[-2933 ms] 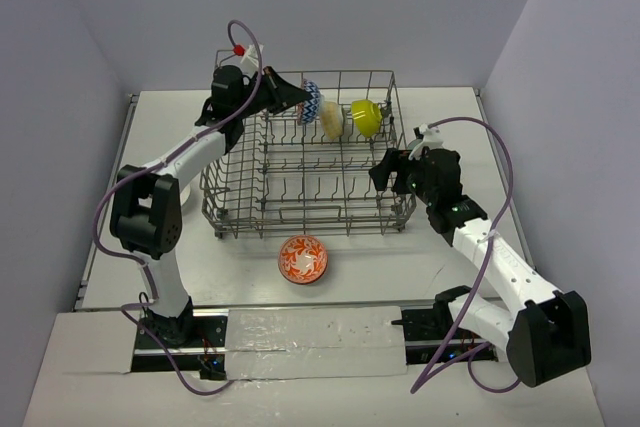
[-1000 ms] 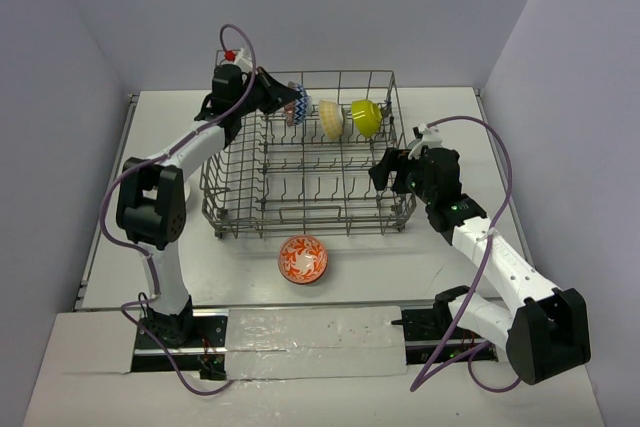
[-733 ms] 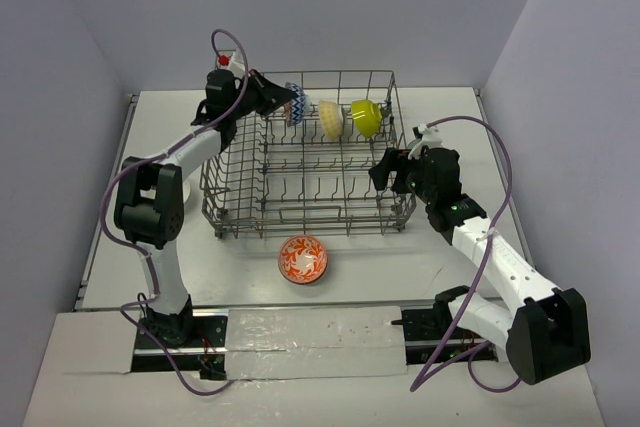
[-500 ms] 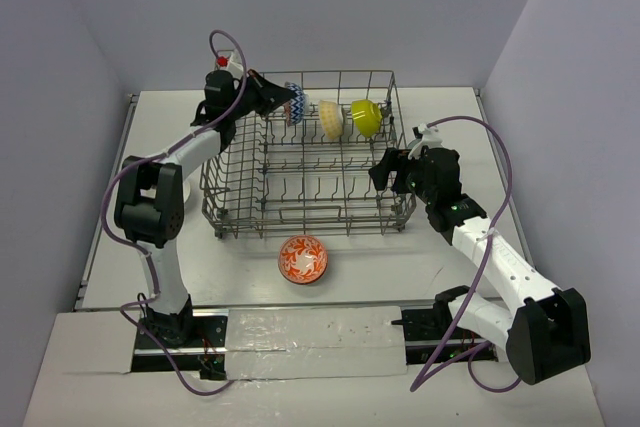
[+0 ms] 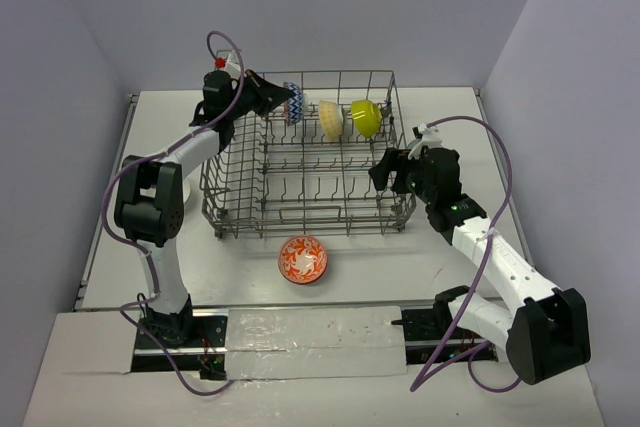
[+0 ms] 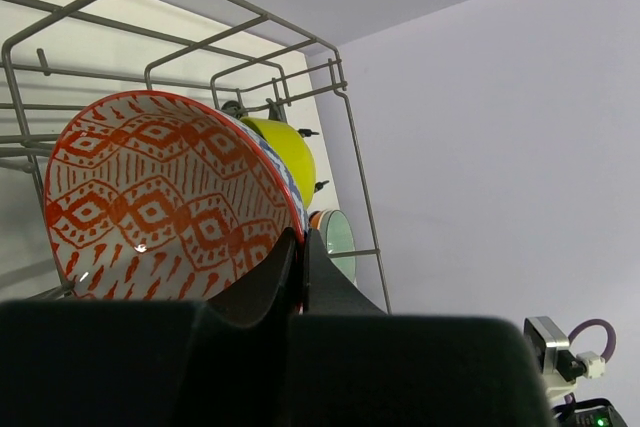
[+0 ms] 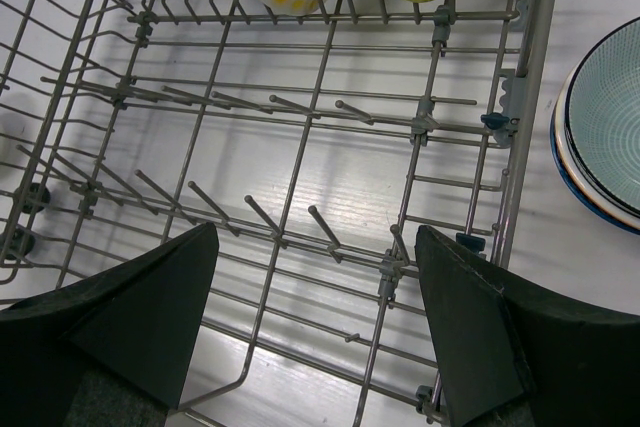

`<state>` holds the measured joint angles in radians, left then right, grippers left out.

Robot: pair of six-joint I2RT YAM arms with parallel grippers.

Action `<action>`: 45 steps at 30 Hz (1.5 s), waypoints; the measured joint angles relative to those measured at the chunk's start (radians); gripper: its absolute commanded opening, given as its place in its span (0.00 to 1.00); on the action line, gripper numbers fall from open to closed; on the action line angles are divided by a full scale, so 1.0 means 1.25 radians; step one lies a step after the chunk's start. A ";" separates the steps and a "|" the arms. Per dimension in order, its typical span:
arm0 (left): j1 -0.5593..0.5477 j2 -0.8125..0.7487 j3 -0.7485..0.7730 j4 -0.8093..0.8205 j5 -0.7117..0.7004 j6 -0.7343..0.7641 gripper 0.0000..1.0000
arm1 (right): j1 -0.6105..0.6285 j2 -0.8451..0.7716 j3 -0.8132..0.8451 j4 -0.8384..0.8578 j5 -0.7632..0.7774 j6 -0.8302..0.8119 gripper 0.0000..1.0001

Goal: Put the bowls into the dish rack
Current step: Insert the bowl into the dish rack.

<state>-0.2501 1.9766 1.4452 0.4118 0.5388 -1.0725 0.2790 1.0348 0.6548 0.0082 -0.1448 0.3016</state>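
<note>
The dish rack [image 5: 310, 215] is a grey wire basket in the middle of the table. In its back row a pale yellow bowl [image 5: 331, 119] and a lime bowl [image 5: 365, 117] stand on edge. My left gripper [image 5: 284, 101] is shut on the rim of a patterned bowl [image 5: 294, 106], held on edge over the rack's back left, left of the yellow one. In the left wrist view that bowl [image 6: 160, 197] shows a red-and-white inside, pinched by the gripper [image 6: 299, 247]. Above the rack's front right part my right gripper [image 7: 317, 237] is open, with only tines under it.
An orange-red patterned bowl [image 5: 302, 258] lies on the table in front of the rack. A stack of teal-lined bowls [image 7: 605, 137] sits just outside the rack's right wall [image 7: 520, 117], under my right arm in the top view. The pale yellow bowl [image 6: 290, 152] stands just right of the held one.
The left gripper has carried the patterned bowl a little to the left along the rack's back row, away from the yellow bowl. The right arm has not moved.
</note>
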 measured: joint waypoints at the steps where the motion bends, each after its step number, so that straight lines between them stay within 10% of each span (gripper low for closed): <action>1: 0.001 0.000 0.000 0.000 0.002 -0.003 0.04 | 0.000 0.000 0.000 0.000 0.000 0.000 0.87; 45: 0.025 0.022 0.011 0.020 0.095 -0.041 0.12 | 0.014 0.002 0.000 0.005 -0.013 -0.006 0.87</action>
<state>-0.2184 2.0041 1.4593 0.4370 0.6579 -1.1236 0.2966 1.0367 0.6548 0.0147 -0.1608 0.2939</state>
